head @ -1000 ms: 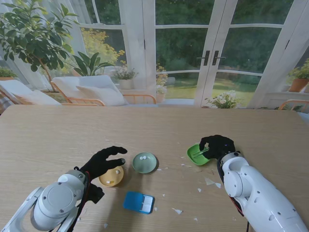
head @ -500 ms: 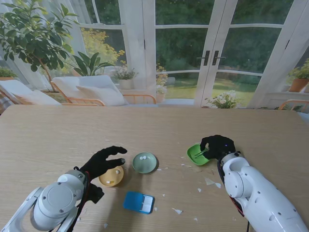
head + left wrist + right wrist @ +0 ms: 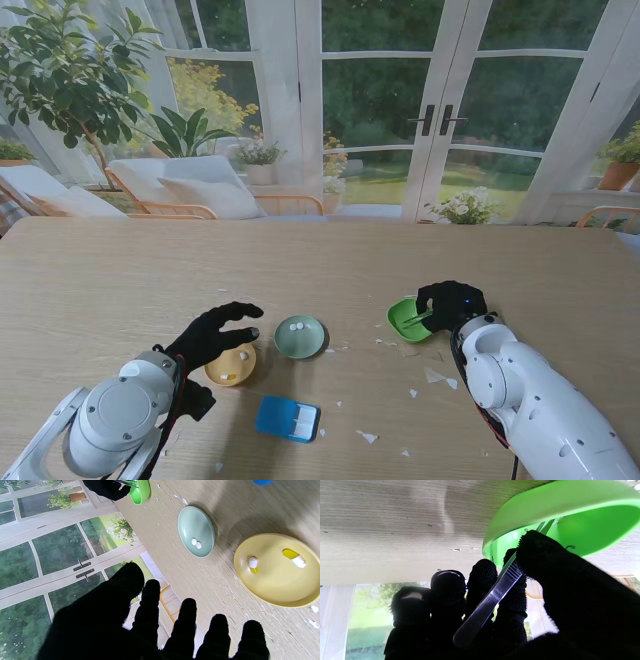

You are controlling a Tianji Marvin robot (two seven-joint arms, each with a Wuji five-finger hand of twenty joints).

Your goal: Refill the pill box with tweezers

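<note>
While the right hand [image 3: 451, 301] pinches the tweezers [image 3: 495, 592], their tips slant into the green dish [image 3: 407, 319].

Bright, even daylight enters through the glass doors [image 3: 440, 110] behind the table [image 3: 320, 270], which shows soft shadows only. The stand view is sharp throughout. In both wrist views the black gloved fingers [image 3: 150, 610] are dark silhouettes against windows showing the green garden, and the tweezers [image 3: 487, 605] show pale glare
</note>
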